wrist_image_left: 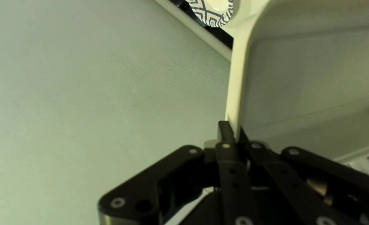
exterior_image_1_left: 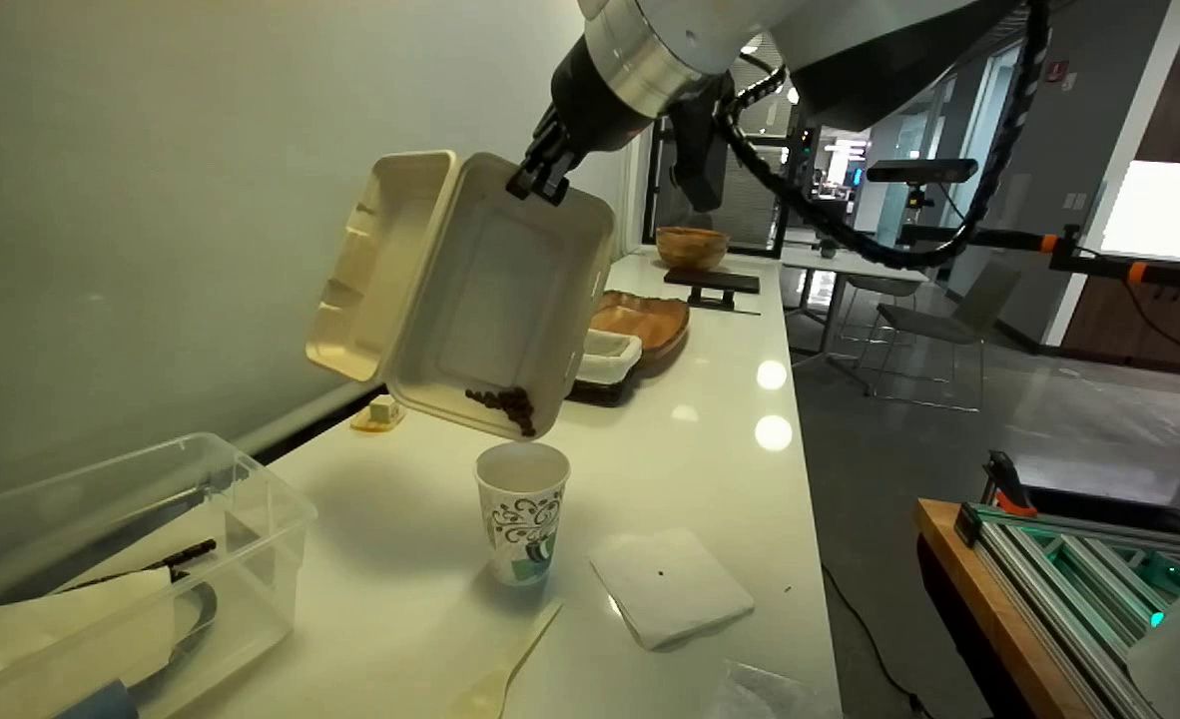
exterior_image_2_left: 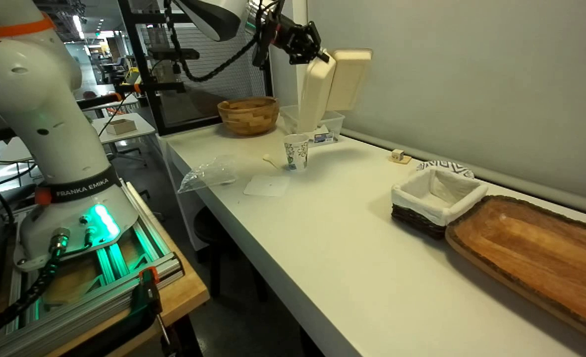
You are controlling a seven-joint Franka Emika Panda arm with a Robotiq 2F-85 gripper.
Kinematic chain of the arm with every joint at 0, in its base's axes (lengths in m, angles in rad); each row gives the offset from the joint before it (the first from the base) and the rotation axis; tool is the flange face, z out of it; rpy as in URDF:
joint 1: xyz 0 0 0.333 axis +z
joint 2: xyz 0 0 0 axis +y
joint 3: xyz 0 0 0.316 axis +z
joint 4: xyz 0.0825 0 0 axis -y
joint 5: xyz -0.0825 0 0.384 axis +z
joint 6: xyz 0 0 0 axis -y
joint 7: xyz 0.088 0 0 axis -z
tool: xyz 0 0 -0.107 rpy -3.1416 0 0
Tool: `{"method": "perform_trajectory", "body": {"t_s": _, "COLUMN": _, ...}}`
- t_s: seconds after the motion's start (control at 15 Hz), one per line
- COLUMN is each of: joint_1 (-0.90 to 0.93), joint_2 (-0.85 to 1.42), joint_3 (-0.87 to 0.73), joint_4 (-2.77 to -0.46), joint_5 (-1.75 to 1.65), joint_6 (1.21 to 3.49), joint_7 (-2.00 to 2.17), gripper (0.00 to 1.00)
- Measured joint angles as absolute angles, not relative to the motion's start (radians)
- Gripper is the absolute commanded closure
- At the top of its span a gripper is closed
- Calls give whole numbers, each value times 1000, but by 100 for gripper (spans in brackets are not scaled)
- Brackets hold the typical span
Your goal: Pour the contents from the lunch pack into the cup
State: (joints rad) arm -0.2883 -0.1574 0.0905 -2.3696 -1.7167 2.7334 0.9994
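Observation:
The lunch pack, a beige open clamshell, hangs steeply tilted in the air and shows in both exterior views. My gripper is shut on the rim of one half at its upper edge; the wrist view shows the fingertips on both sides of that rim. Small dark brown pieces lie gathered at the box's low corner. The white printed cup stands upright on the table, just below that corner in an exterior view; it also shows in the other view. The wrist view does not show the cup.
A clear plastic bin stands near the wall. A napkin, a pale spoon and a plastic bag lie near the cup. A lined basket, wooden tray and wooden bowl stand farther along.

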Motion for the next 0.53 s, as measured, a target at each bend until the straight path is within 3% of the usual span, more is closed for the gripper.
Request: {"method": "perform_trajectory", "body": {"t_s": 0.53, "joint_1": -272, "joint_2": -168, "joint_3": 149, "joint_4": -2396, "joint_5": -1720, "joint_6": 2617, "joint_7": 1041, "gripper": 99}}
